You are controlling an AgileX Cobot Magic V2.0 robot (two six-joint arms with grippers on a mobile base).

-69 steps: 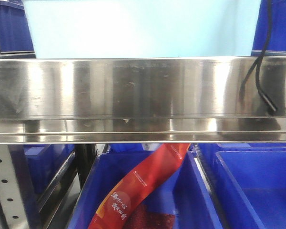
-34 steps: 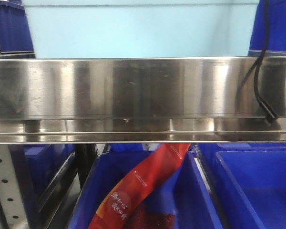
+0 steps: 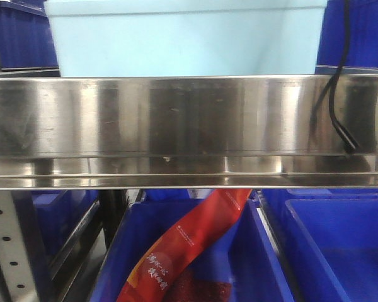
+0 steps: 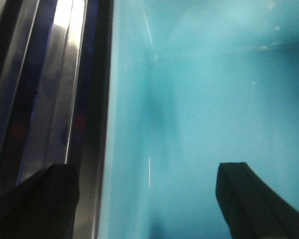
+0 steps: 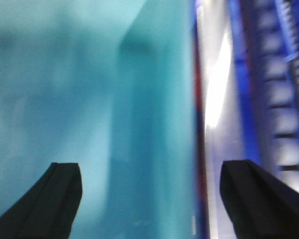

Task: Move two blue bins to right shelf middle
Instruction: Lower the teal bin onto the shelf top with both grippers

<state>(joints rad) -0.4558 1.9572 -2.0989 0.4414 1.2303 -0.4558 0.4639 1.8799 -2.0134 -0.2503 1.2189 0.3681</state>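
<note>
Steel fills your front view: the shelf rail point(image 3: 176, 116) runs edge to edge, and the pale blue bin point(image 3: 189, 38) sits just behind and above it on that level (only one of the two pale bins shows). Below, you have dark blue bins point(image 3: 327, 251), one holding a red packet point(image 3: 189, 242); a black cable point(image 3: 337, 94) hangs at right. Your left gripper point(image 4: 149, 199) is spread wide, straddling the bin's side wall, one finger outside and one inside, pinching nothing. Your right gripper point(image 5: 152, 199) mirrors it, equally wide across the opposite wall.
</note>
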